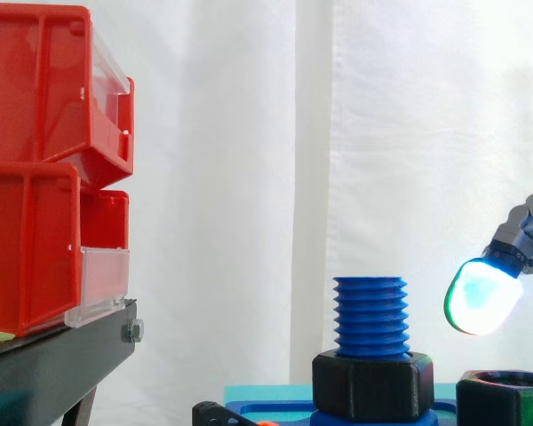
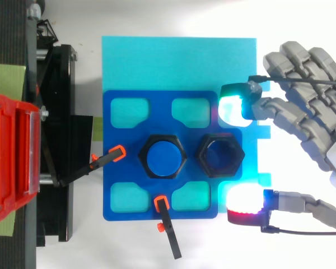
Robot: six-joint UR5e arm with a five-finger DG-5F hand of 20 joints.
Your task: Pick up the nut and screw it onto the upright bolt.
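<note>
The black hexagonal plastic nut [image 2: 220, 155] lies flat on the blue plate with rounded cut-outs [image 2: 117, 185]. It is just beside the blue threaded upright bolt [image 1: 369, 315], which stands in a black hexagonal collar [image 1: 373, 383]. The grey jointed hand [image 2: 308, 112] is spread, with its glowing pads [image 2: 235, 109] on either side of the nut, apart from it. A smooth cyan sheet [image 2: 173, 61] lies under the plate, and a white curtain [image 1: 249, 177] hangs behind.

Plate [image 2: 159, 112] is laid on a sheet [image 2: 173, 61]. Bolt [image 2: 162, 157] is stood upright at plate centre, ringed at its foot by a base nut [image 1: 371, 383]. Loose nut [image 1: 497, 404] is set on the plate just right of the bolt. Clamps [image 2: 109, 157] are fixed at the plate's left and near edges. Bins [image 2: 11, 162] are stacked on a stand [image 2: 56, 140] left of the sheet. Hand [image 2: 313, 106] is held off the plate's right edge, fingers [image 2: 238, 106] spread, raised clear of the loose nut.
</note>
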